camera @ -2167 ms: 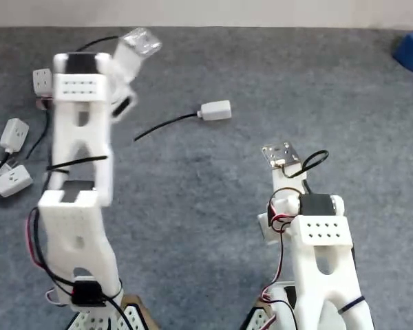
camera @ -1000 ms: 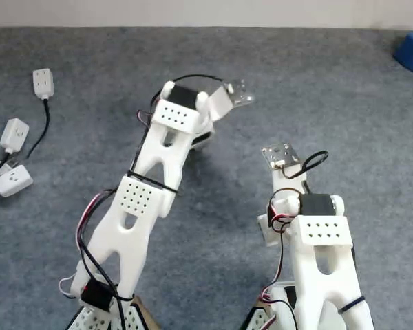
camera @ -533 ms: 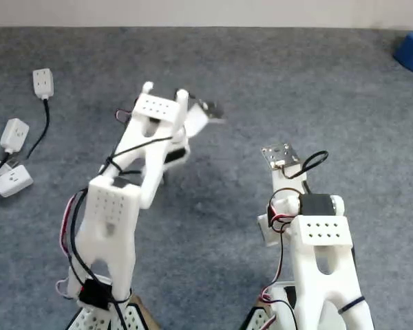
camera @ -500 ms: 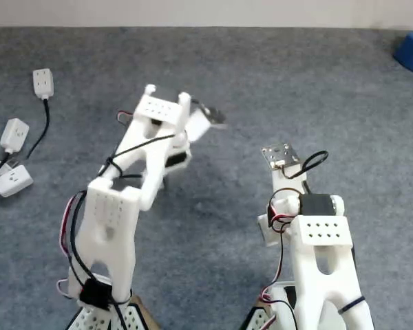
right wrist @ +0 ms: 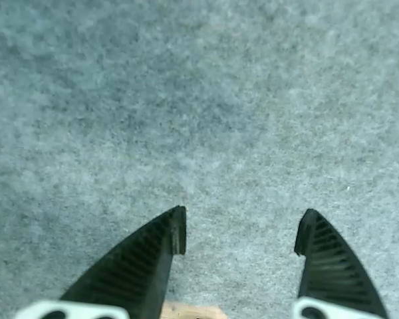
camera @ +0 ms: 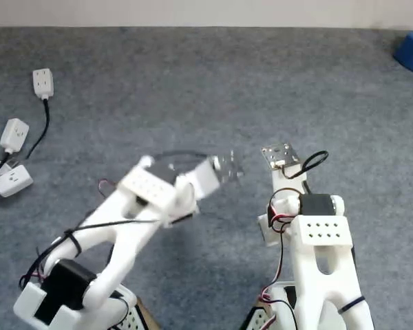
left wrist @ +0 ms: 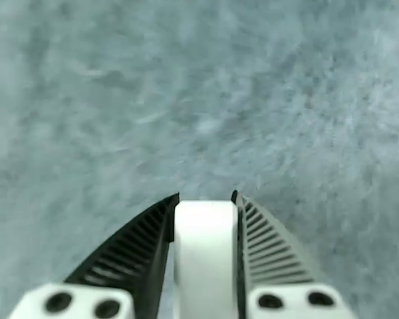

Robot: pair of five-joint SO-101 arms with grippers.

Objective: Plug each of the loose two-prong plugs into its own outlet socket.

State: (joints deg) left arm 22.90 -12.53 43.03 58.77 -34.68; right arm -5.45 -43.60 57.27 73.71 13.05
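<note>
One plug [left wrist: 205, 266] is pinched in the left gripper [left wrist: 205, 197]; the right gripper [right wrist: 245, 212] gapes over open carpet [right wrist: 186, 100].

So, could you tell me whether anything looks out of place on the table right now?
Yes: the left gripper holds a white plug in its jaws out in the middle, beside the right gripper, far from the outlet sockets at the left edge.

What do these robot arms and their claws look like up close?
The left arm and right arm are chunky white shells with grids of small holes. Red and black wires run past the joints. The left gripper and right gripper have black, ribbed, pointed fingers on white bases.
</note>
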